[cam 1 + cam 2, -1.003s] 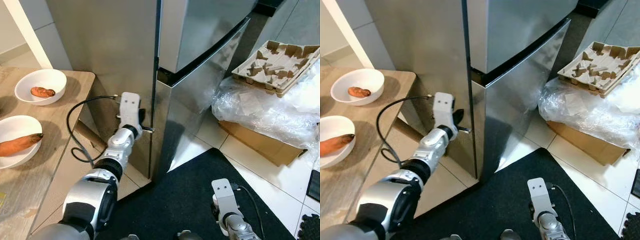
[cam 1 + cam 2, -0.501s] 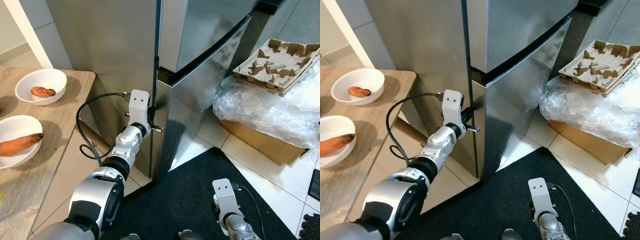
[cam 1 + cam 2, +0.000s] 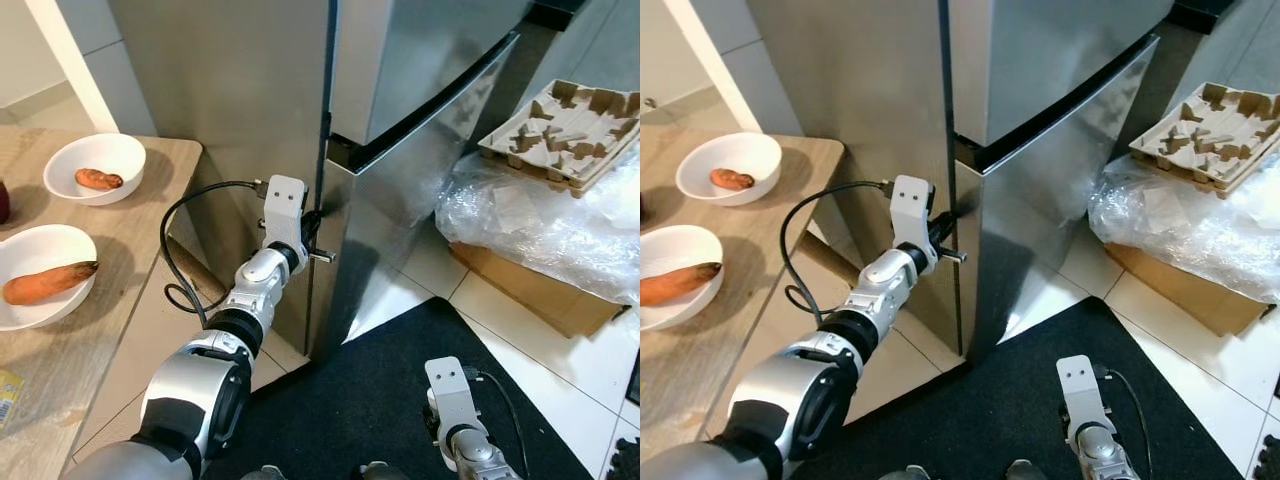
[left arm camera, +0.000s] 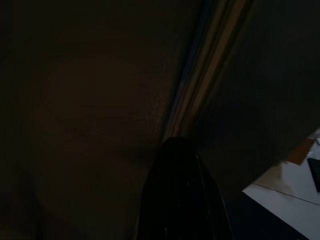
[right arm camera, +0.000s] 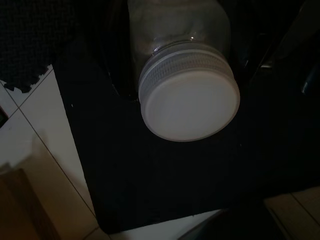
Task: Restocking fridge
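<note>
Right wrist view: glass jar (image 5: pixel 176 37), ribbed white lid (image 5: pixel 190 104).

Left arm reaching to the fridge door edge

The left gripper (image 3: pixel 316 232) sits against the front corner of the steel fridge (image 3: pixel 400 110), at the seam below the upper door. On the wooden table (image 3: pixel 60 330) at left, two white bowls: the far bowl (image 3: pixel 95 166) holds a small sweet potato, the near bowl (image 3: pixel 40 272) a carrot (image 3: pixel 48 283). A black mat (image 3: pixel 380 400) lies on the floor.
</note>
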You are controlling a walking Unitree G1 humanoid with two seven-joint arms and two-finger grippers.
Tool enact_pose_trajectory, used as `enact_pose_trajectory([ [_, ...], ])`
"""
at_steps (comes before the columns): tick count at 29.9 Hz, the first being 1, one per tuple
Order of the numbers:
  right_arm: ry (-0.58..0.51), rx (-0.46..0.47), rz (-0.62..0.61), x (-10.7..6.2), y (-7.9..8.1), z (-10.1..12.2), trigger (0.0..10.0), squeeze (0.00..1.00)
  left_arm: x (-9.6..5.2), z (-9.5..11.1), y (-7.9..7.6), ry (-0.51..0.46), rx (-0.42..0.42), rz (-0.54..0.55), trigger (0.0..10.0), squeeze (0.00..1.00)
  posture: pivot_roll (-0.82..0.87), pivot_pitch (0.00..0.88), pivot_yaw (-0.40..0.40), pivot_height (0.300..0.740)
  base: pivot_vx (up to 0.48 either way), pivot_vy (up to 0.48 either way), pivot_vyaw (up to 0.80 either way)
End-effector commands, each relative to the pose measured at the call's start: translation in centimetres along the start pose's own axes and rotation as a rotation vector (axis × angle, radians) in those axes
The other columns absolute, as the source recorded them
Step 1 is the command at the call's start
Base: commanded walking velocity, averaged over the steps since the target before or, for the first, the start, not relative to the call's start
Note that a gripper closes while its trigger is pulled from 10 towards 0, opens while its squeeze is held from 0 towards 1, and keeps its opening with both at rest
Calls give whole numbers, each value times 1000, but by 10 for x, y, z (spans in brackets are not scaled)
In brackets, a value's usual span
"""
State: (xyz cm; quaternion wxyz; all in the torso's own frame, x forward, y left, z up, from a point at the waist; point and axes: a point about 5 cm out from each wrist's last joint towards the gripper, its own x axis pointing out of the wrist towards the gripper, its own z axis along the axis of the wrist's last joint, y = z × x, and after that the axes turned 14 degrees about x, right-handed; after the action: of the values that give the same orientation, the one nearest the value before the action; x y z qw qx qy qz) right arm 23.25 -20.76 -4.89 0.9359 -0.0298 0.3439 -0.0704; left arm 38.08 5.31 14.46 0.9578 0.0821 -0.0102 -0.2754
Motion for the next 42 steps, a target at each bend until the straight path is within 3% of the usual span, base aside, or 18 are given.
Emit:
enact_pose_trajectory([
  [1, 18, 15, -11, -2, -1, -7, 10000, 0, 3, -7, -29, 20, -13, -130, 10000, 0, -105, 220, 20, 740, 0, 0, 0],
  [5, 16, 16, -12, -2, -1, -7, 10000, 0, 3, -7, -30, 17, -2, -152, 10000, 0, -107, 220, 21, 740, 0, 0, 0],
  [18, 14, 18, -17, -2, -2, -6, 10000, 0, 6, 5, -10, 11, 43, -54, 10000, 0, -107, 214, 24, 740, 0, 0, 0],
  [38, 13, 25, -20, -2, -2, -6, 10000, 0, 13, 20, -18, -44, 74, -77, 10000, 0, -103, 211, 29, 740, 0, 0, 0],
  [42, 12, 26, -19, -1, -1, -5, 10000, 0, 15, 22, -29, -56, 72, -117, 10000, 0, -104, 209, 30, 740, 0, 0, 0],
])
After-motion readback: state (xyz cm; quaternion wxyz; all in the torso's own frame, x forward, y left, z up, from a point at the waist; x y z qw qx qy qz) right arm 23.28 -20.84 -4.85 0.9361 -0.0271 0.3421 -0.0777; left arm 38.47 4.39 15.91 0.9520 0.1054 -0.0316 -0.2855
